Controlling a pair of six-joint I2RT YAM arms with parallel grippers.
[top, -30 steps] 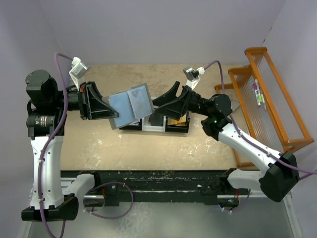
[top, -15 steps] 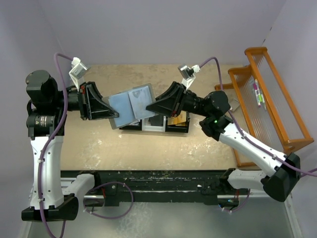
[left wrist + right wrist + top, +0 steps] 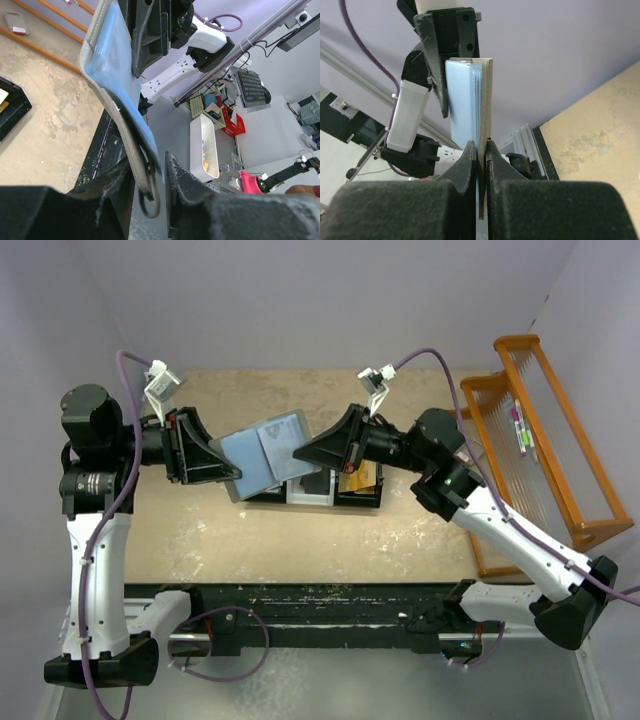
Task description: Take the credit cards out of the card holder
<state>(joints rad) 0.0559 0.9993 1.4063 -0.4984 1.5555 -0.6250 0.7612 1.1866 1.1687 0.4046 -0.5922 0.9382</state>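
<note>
Lavender walls (image 3: pixel 320 300) enclose the tan surface (image 3: pixel 200 530), where we see the blue-grey card holder (image 3: pixel 262 452) spread open in mid-air between the two tools. The right tool (image 3: pixel 480 150) is clenched on the holder's nearest edge; whether a card sits in that pinch we cannot tell. The opposite edge stands between the fingers of the left tool (image 3: pixel 150 167), though we cannot tell if they grip it. Below both tools lies a black-and-white bin tray (image 3: pixel 310 496), with an orange-gold card (image 3: pixel 360 480) under the right tool.
</note>
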